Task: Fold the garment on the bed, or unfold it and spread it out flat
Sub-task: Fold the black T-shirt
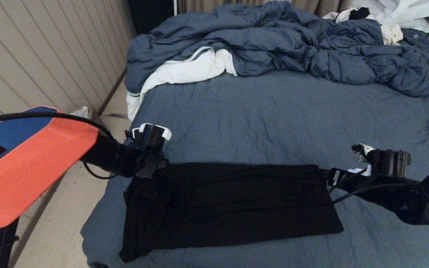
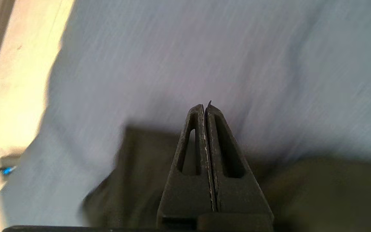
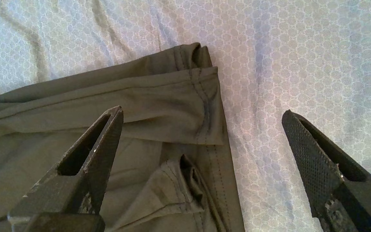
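Head view: the black T-shirt (image 1: 229, 204) lies on the slate-blue bed (image 1: 274, 111), near the front edge, folded into a long band running left to right. No print shows on the upper face. Its left end hangs slightly toward the bed's corner; the surface carries shallow lengthwise creases.

Left gripper (image 1: 158, 163): at the shirt's far left corner, over the cloth edge. Left wrist view shows the fingers (image 2: 201, 154) pressed flat together with no gap between them and no fabric visible between the tips; dark shirt cloth (image 2: 317, 193) lies below and to either side of them, bed sheet (image 2: 204, 48) beyond. That view is motion-blurred. Whether the tips touch the cloth: cannot tell.

Right gripper (image 1: 331, 176): at the shirt's right end, by the far corner. Right wrist view shows the gripper (image 3: 201, 111) with fingers (image 3: 101, 145) spread wide, holding nothing; one finger is over the shirt, the other over bare sheet. Between them lies the stitched hem (image 3: 208, 106), layered in folds, with one small corner curled up.

Background: a rumpled blue-grey duvet (image 1: 292, 44) is bunched across the far side of the bed, a white cloth with a grey stripe (image 1: 184, 70) spilling from under its left end, well apart from the shirt. White garments (image 1: 397, 15) are heaped at the far right.
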You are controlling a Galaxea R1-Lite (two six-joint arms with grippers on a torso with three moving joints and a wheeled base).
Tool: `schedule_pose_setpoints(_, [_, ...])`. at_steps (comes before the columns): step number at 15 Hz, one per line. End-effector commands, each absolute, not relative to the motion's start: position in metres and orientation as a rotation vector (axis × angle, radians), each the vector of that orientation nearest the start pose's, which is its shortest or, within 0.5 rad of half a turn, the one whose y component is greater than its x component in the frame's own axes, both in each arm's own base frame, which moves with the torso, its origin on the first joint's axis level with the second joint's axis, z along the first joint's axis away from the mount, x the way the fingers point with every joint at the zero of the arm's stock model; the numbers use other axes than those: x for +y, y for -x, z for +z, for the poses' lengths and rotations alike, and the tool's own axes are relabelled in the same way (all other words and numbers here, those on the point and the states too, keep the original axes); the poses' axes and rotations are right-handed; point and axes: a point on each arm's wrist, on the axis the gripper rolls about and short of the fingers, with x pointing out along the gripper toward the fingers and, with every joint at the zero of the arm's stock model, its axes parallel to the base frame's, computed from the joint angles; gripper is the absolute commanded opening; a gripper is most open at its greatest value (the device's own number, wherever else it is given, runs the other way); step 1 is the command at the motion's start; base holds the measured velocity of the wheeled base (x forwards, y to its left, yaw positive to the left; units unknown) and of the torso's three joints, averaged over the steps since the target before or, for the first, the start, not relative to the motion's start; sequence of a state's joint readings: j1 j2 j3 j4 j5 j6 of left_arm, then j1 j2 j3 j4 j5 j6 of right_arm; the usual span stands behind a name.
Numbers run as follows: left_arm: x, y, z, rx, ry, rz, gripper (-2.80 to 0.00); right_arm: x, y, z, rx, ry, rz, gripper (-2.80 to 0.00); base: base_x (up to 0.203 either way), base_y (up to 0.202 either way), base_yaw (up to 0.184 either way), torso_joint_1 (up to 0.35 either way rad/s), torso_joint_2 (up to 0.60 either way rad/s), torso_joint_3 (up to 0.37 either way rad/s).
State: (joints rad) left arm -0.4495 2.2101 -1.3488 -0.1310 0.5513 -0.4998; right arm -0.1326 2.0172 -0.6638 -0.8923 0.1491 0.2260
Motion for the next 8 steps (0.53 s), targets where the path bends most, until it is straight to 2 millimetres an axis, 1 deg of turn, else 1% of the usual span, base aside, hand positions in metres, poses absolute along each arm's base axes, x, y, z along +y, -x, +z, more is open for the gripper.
schedule_pose_setpoints(1, [-0.165,-0.360,0.112,0.587,0.136,0.244,-2.80,-0.040,-0.330,0.070,0.456,-0.287,-0.032,0.00,0.000,0.000,0.000,0.000,0.00,0.000])
schedule_pose_setpoints(3, [-0.165,-0.333,0.130,0.573,0.138,0.209,-2.80,-0.040,-0.330,0.069,0.460,-0.288,-0.033,0.00,0.000,0.000,0.000,0.000,0.00,0.000])
schedule_pose_setpoints(4, [-0.168,-0.317,0.136,0.574,0.131,0.182,-2.80,-0.040,-0.330,0.069,0.460,-0.288,-0.033,0.00,0.000,0.000,0.000,0.000,0.00,0.000])
schedule_pose_setpoints(6, [-0.181,-0.287,0.139,0.588,0.115,0.113,-2.80,-0.040,-0.330,0.069,0.460,-0.288,-0.033,0.00,0.000,0.000,0.000,0.000,0.00,0.000])
schedule_pose_setpoints(7, [-0.187,-0.278,0.135,0.603,0.119,0.095,-2.80,-0.040,-0.330,0.070,0.458,-0.288,-0.032,0.00,0.000,0.000,0.000,0.000,0.00,0.000])
schedule_pose_setpoints(8, [-0.190,-0.278,0.131,0.611,0.131,0.097,-2.80,-0.040,-0.330,0.070,0.458,-0.288,-0.032,0.00,0.000,0.000,0.000,0.000,0.00,0.000])
